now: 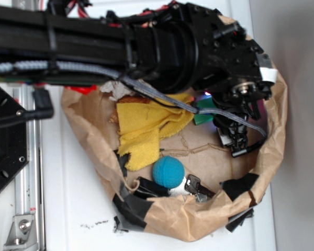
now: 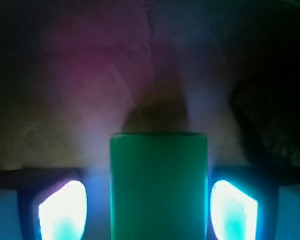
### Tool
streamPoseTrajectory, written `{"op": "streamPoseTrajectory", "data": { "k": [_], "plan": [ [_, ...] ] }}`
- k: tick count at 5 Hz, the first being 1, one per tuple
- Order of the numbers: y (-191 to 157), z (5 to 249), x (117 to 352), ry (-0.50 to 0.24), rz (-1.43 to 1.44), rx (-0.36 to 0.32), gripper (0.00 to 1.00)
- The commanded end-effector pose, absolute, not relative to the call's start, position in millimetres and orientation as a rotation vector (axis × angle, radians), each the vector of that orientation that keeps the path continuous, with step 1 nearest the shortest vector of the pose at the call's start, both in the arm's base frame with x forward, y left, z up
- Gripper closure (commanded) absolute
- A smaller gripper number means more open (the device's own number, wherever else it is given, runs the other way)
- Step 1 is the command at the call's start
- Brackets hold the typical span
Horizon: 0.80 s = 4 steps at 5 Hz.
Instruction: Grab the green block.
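Note:
The green block (image 2: 159,185) fills the middle of the wrist view, standing between my two glowing fingertips (image 2: 62,212). A narrow gap shows on its left side and a thinner one on its right. My gripper (image 2: 147,212) is open around it. In the exterior view only a small end of the green block (image 1: 203,117) shows beside the yellow cloth (image 1: 146,128). The rest is hidden under my gripper (image 1: 229,133), which is lowered into the brown paper bag (image 1: 199,219).
Inside the bag lie a teal-blue ball (image 1: 168,172), a bunch of keys (image 1: 196,187) and dark tape patches (image 1: 130,206). The bag's crumpled wall (image 1: 275,130) rises close to the right of the gripper. A metal rail (image 1: 26,157) runs along the left.

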<state>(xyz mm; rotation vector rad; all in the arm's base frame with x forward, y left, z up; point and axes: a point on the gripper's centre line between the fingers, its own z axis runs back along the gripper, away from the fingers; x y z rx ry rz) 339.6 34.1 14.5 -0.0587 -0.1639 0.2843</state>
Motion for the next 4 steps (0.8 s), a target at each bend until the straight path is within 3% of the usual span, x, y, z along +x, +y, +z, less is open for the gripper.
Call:
{"op": "streamPoseTrajectory", "data": {
  "k": [1,2,4],
  "plan": [
    [29.4,33.7,338.4,-0.200,0.210,-0.078,1.00],
    [26.9,59.0,325.7,-0.223,0.186,-0.084,1.00],
    [8.0,157.6,278.1,-0.287,0.078,-0.023,1.00]
  ]
}}
